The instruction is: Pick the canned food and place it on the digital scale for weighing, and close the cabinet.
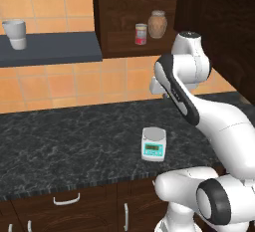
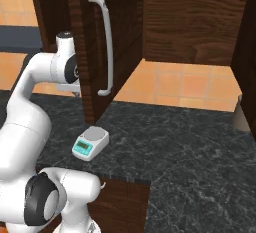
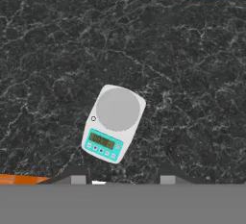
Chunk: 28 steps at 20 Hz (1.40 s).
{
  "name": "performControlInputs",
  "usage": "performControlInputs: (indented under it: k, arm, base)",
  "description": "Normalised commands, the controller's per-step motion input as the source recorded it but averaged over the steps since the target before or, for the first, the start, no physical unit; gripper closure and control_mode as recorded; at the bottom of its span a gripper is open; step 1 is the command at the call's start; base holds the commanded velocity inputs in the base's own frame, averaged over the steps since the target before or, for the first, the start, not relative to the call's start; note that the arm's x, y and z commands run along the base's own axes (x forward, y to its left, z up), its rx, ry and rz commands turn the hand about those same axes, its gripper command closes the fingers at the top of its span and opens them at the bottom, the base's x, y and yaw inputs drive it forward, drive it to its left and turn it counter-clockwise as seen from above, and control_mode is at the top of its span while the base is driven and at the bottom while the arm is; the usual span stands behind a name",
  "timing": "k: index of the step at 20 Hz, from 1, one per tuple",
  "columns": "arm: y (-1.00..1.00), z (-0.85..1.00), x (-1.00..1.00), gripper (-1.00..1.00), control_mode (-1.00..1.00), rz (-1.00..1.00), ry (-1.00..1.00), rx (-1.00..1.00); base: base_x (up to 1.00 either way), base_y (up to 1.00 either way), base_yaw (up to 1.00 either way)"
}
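Risk first: small red-labelled can (image 1: 141, 34) sits on the shelf of the open dark brown wooden wall cabinet (image 1: 127, 7), just beside a larger brown ceramic jar (image 1: 157, 24). A reach that drifts right could knock or grab the jar instead. The cabinet's tall door with its silver bar handle (image 2: 106, 47) stands swung out close to the white arm's upper joints, so a lift toward the shelf could clip the door edge.

Gripper (image 3: 120, 177) hangs over the black marble counter (image 3: 192, 50), two dark tips w/ a wide gap between them and nothing held, so it looks released; tips are cut off at the bottom edge, so that's prob. not certain. Flat white square scale w/ round plate and teal display (image 3: 113, 122) lies just ahead of the tips, plate bare.

Hidden bits: in the right base view the door blocks the cabinet interior. Display digits too small to read. A white cup (image 1: 15, 34) stands well apart on a grey shelf (image 1: 55, 47).
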Motion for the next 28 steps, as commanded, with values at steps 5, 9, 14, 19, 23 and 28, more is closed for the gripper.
performControlInputs:
  k: [5,9,14,19,23,28]
  arm:
    - [0.0,0.01,-0.43,-1.0,-1.0,0.0,-0.12,0.0]
    - [0.01,0.5,-0.54,-1.0,-1.0,0.0,-0.38,0.0]
    - [0.02,0.83,-0.39,-1.0,-1.0,0.0,-0.35,0.0]
    - [0.0,0.8,-0.24,-1.0,-1.0,0.0,-0.35,0.0]
    - [0.03,0.56,-0.08,-1.0,-1.0,0.0,-0.33,0.02]
    - [0.02,0.6,0.0,-1.0,-1.0,0.0,-0.12,0.08]
  base:
    - [0.0,0.0,0.0]
    - [0.0,0.0,0.0]
    - [0.0,0.0,0.0]
    - [0.0,0.0,0.0]
    - [0.0,0.0,0.0]
    - [0.0,0.0,0.0]
